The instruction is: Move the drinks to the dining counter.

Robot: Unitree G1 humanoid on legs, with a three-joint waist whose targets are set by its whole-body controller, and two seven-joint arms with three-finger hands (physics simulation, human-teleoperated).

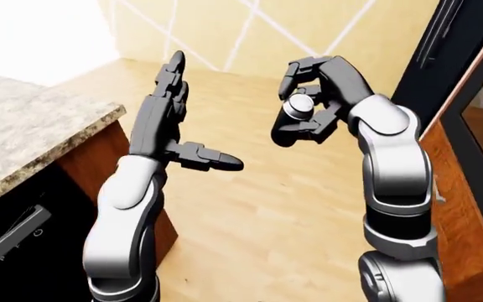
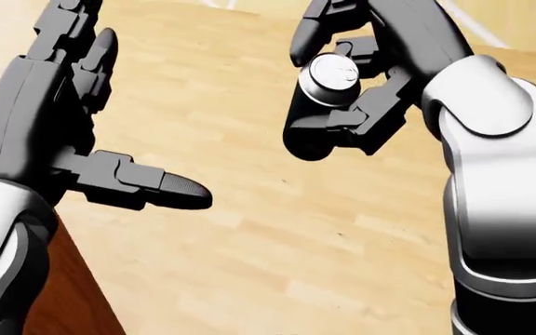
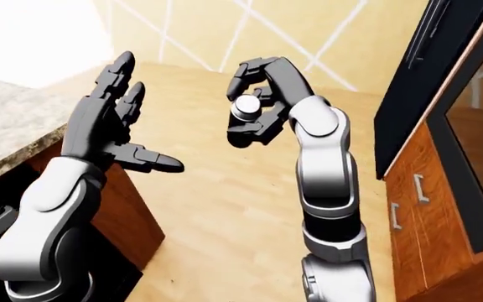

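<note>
Drink can sits clenched in my right hand, fingers wrapped round its dark body, carried above the wooden floor. My left hand is spread wide, grasping nothing. I judge 1 drink is mid-transport; no set-down yet, and a granite counter edges the left-eye view's left. Its long axis tilts, silver top toward the head camera.

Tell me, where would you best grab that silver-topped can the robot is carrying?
Around its dark side wall, coming from the side, as the right hand does now. The can is a narrow cylinder, so fingers wrap it; its flat silver top offers nothing to pinch. The left hand is open.
</note>
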